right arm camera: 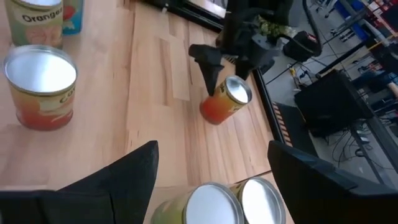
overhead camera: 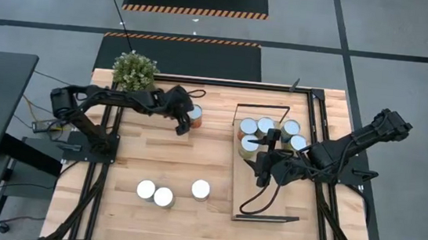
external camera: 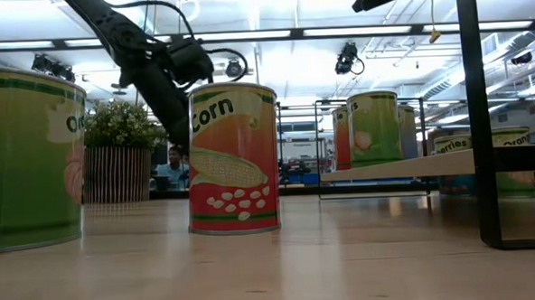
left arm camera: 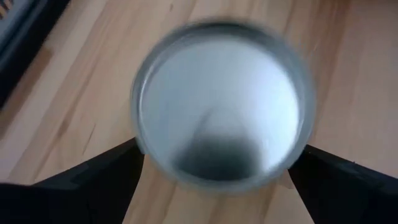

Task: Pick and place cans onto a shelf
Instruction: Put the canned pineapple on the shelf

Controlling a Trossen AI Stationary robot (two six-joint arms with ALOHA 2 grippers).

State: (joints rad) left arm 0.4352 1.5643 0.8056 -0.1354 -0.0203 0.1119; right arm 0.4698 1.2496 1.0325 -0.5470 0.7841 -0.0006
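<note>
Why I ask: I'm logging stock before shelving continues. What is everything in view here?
cans on the shelf: five showing, silver tops, far end of the shelf
cans on the table: three, silver tops, near edge
orange can: one, beside the plant, between the left fingers
shelf: one, light wood, black frame, table's right
plant: one, green, far left corner
left gripper: open, around the orange can
right gripper: open, empty, over the shelf
</note>
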